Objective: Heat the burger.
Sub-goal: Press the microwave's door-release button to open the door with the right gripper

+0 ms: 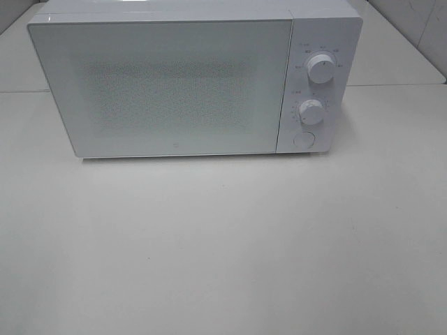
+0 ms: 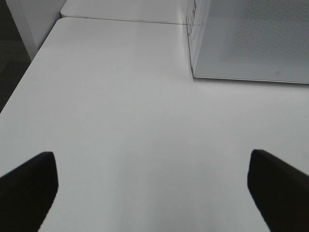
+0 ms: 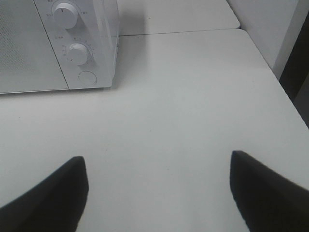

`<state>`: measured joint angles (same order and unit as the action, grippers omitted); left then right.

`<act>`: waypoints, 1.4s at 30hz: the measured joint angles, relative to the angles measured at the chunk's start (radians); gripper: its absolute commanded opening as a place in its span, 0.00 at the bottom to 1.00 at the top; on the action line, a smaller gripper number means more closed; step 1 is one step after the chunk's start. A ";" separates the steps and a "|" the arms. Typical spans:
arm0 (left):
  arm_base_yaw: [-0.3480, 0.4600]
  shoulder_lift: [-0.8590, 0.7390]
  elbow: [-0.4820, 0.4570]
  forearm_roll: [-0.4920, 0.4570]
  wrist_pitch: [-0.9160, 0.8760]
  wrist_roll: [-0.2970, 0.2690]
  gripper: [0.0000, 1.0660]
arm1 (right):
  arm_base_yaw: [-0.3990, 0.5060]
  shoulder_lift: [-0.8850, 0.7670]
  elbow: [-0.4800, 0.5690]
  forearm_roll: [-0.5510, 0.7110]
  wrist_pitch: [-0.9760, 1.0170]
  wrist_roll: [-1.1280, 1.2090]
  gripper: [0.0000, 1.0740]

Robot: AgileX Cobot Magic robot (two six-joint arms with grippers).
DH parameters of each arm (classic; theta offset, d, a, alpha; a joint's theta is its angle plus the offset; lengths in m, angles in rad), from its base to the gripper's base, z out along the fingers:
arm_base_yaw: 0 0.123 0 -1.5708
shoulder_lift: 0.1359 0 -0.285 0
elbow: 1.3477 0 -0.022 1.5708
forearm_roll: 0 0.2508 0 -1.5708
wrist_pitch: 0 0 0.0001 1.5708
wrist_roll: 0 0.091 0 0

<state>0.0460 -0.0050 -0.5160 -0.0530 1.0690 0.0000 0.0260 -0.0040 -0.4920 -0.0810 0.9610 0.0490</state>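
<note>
In the high view you see a white box-shaped microwave oven [image 1: 174, 84] filling the upper part of the frame, its speckled door [image 1: 167, 139] shut. Two white round dials sit on its panel at the upper right, one [image 1: 321, 69] above the other [image 1: 311, 112], with a round white button [image 1: 303, 139] under them. The plain white tabletop [image 1: 223, 251] spreads across the lower frame. The burger shows in no view, so you cannot tell where it is.

In the left wrist view your left hand [image 2: 150, 159] is spread wide. Its dark fingers [image 2: 29, 188] are well apart above the tabletop, holding nothing, and the microwave oven's door corner lies ahead.

In the right wrist view your right hand [image 3: 157, 159] is likewise spread and holds nothing. The dial panel stands ahead of it.
</note>
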 measured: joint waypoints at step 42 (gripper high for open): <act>0.000 0.000 0.000 0.000 0.000 0.000 0.94 | 0.000 0.001 -0.022 -0.003 -0.041 0.022 0.75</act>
<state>0.0460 -0.0050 -0.5160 -0.0530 1.0690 0.0000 0.0260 -0.0030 -0.5140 -0.0840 0.9200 0.0710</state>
